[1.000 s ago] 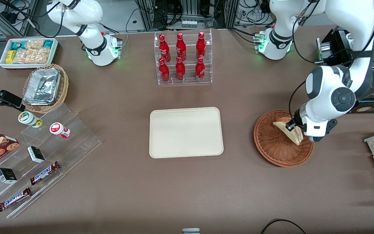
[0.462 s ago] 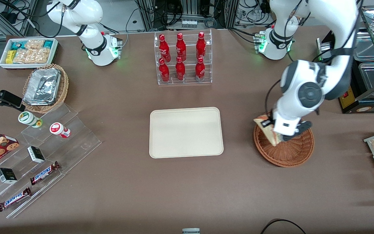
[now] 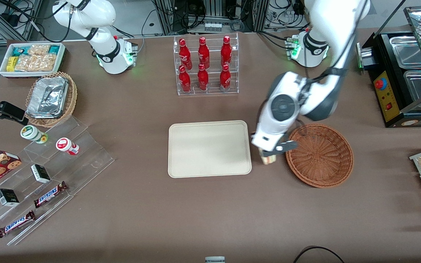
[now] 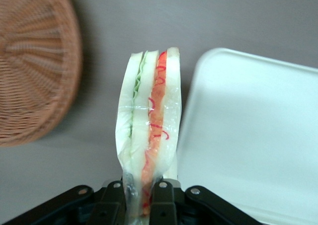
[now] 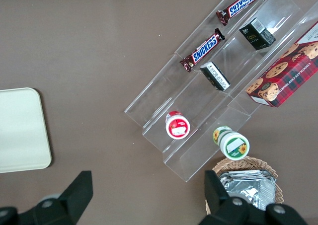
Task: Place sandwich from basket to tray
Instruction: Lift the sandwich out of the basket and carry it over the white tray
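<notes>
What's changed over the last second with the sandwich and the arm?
The pincer, shut on the sandwich, lifted it out of the basket and carried it to the gap beside the tray. The basket and the tray have not moved, and the tray is still bare.

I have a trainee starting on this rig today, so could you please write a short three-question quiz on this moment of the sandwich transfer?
1. True or false: the sandwich is lying in the basket.
2. Multiple choice: the left arm's hand is over
A. the middle of the tray
B. the strip of table between tray and basket
C. the rack of red bottles
3. Fill in: the fingers are shut on the ____.

Key
1. False. It is held up, clear of the basket, whose bowl holds nothing.
2. B. The wrist view shows basket and tray on either side of the held wedge.
3. sandwich
</notes>
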Robot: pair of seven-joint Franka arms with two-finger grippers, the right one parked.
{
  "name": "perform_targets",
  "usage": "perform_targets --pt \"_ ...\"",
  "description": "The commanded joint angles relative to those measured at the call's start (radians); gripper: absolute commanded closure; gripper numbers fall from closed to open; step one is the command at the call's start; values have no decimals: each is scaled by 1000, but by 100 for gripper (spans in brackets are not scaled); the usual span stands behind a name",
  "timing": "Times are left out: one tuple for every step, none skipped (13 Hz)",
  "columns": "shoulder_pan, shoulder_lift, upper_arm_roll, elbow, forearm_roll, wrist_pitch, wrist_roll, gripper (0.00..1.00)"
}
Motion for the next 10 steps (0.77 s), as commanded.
perform_targets --pt "-75 106 12 150 -9 -23 -1 100" --pt "-98 133 12 181 -9 -23 -5 100" --pt "-121 163 12 214 -10 -23 -10 100" --pt "-136 192 12 242 -24 -22 -5 100" --pt "-150 213 12 262 -39 -15 -1 100" --pt "-167 242 12 287 -39 -15 -2 100" --pt "-189 264 12 308 -39 -15 -7 100" --pt "-199 282 12 327 -39 -14 -10 100" --pt "-201 299 12 348 -45 -15 -14 100" --pt "-216 313 12 362 -46 -14 -16 100"
